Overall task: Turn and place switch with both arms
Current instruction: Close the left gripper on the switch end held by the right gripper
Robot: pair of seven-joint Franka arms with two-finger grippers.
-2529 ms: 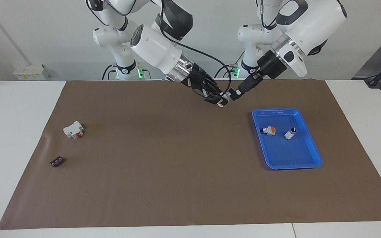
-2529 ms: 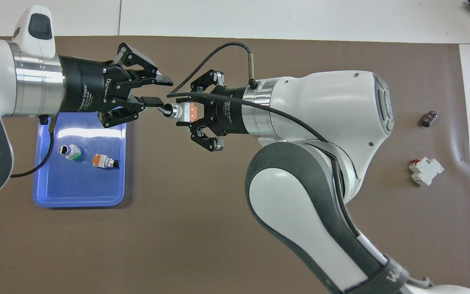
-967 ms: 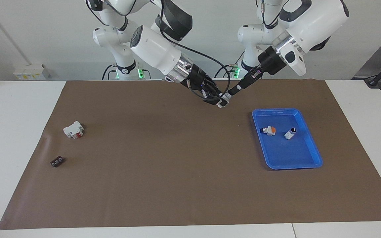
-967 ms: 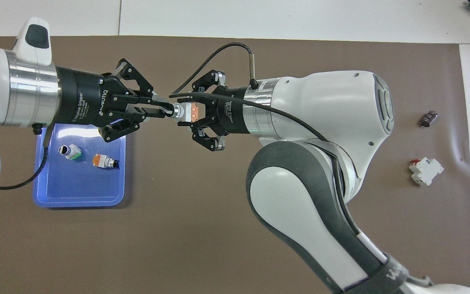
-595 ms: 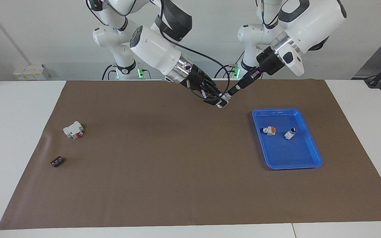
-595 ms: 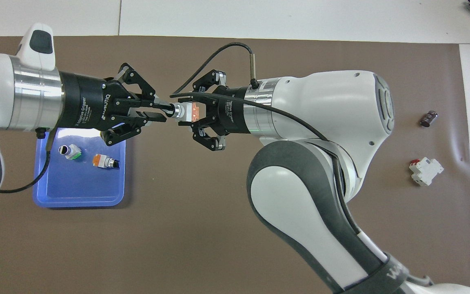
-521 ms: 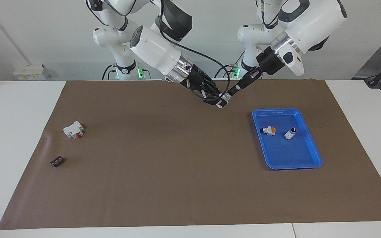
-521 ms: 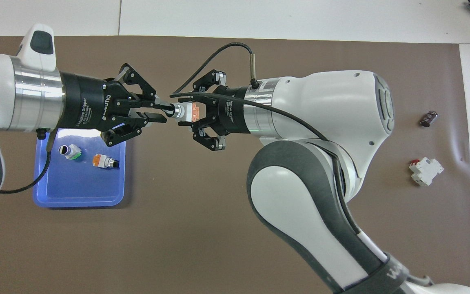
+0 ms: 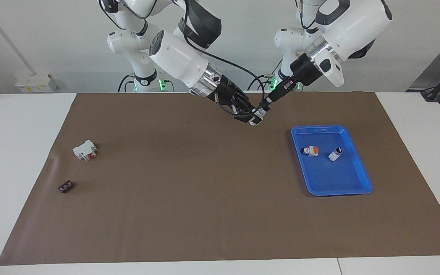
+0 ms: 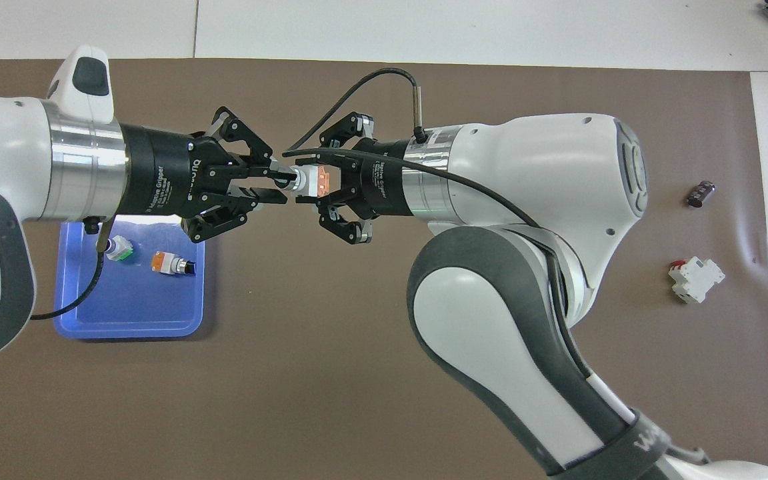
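Switch [image 10: 312,181]: held in the air over the brown mat, between both claws.
Right claw [image 10: 321,181]: clamped on its body.
Left claw [image 10: 276,183]: closing on the knob.
Risk: knob slipping (small grip), leaving it unturned.

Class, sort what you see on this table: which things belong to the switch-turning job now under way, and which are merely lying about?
In the job:
- switch, held in the air
- right gripper, shut on its body
- left gripper, closing on its knob

Lying about:
- blue tray
- second orange switch and white cylinder in the tray
- white-and-red block
- small dark part
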